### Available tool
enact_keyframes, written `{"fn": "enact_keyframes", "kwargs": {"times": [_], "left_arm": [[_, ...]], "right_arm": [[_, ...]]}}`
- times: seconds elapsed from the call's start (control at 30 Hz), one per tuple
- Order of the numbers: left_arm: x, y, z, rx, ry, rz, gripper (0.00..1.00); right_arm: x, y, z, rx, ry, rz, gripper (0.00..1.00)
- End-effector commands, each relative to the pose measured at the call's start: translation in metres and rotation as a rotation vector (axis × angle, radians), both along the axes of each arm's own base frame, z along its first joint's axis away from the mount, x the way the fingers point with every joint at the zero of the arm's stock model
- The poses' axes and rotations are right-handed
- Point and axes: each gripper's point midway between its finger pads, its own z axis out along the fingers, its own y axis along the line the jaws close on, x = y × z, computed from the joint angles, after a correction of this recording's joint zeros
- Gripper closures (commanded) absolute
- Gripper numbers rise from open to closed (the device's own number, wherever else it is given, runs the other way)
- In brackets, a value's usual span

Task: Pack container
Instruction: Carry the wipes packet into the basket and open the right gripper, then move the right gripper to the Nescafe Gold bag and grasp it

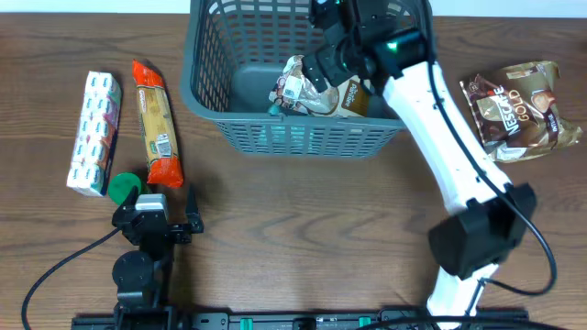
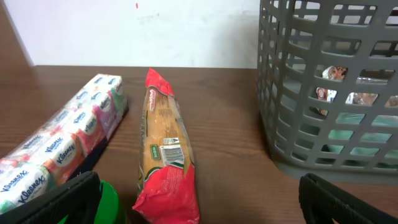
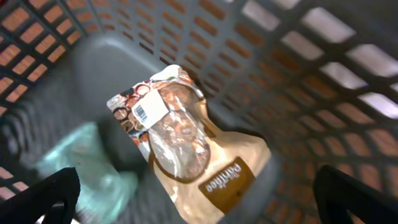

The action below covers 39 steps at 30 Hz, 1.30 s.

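The grey-blue slatted basket (image 1: 206,92) stands at the back centre and also shows in the left wrist view (image 2: 323,124) and the right wrist view (image 3: 280,81). A tan snack pouch (image 1: 323,93) (image 3: 193,149) lies inside it, beside a teal packet (image 1: 275,108) (image 3: 81,168). My right gripper (image 1: 321,60) (image 3: 199,202) is open and empty, just above the pouch inside the basket. My left gripper (image 1: 156,203) (image 2: 199,199) is open and empty, low near the front left, pointing toward the spaghetti packet.
A tissue multipack (image 1: 94,133) (image 2: 56,149), a red-ended spaghetti packet (image 1: 156,124) (image 2: 166,155) and a green lid (image 1: 124,188) (image 2: 109,202) lie at the left. A Nescafe Gold bag (image 1: 518,110) lies right of the basket.
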Motion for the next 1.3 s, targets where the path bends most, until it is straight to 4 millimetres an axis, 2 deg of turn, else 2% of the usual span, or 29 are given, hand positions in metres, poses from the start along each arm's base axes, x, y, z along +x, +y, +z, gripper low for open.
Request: {"fn": "enact_keyframes", "kwargs": {"times": [0.0,0.1,0.23,0.33,0.43,0.57,0.67,0.87,1.27], "left_arm": [[-0.002,-0.002,-0.016,0.012,0.050,-0.011,0.01],[-0.002,-0.002,-0.016,0.012,0.050,-0.011,0.01],[-0.002,-0.002,-0.016,0.012,0.050,-0.011,0.01],[-0.002,-0.002,-0.016,0.012,0.050,-0.011,0.01],[-0.002,-0.002,-0.016,0.012,0.050,-0.011,0.01],[-0.002,-0.002,-0.016,0.012,0.050,-0.011,0.02],[-0.002,-0.002,-0.016,0.012,0.050,-0.011,0.01],[-0.002,-0.002,-0.016,0.012,0.050,-0.011,0.01],[-0.002,-0.002,-0.016,0.012,0.050,-0.011,0.01]], "right_arm": [[-0.016,-0.044,0.083,0.027,-0.167,-0.153,0.01],[-0.033,-0.089,0.123,-0.011,-0.250,-0.267,0.01],[-0.063,-0.160,0.162,-0.017,-0.318,-0.468,0.01],[-0.085,-0.210,0.173,0.002,-0.318,-0.614,0.01],[-0.107,-0.262,0.169,-0.015,-0.277,-0.761,0.01],[-0.128,-0.321,0.147,-0.083,-0.177,-0.896,0.01],[-0.131,-0.350,0.126,-0.113,-0.091,-0.909,0.01],[-0.113,-0.378,0.077,-0.078,0.058,-0.835,0.01],[-0.075,-0.427,-0.051,-0.118,0.341,-0.750,0.01]]}}
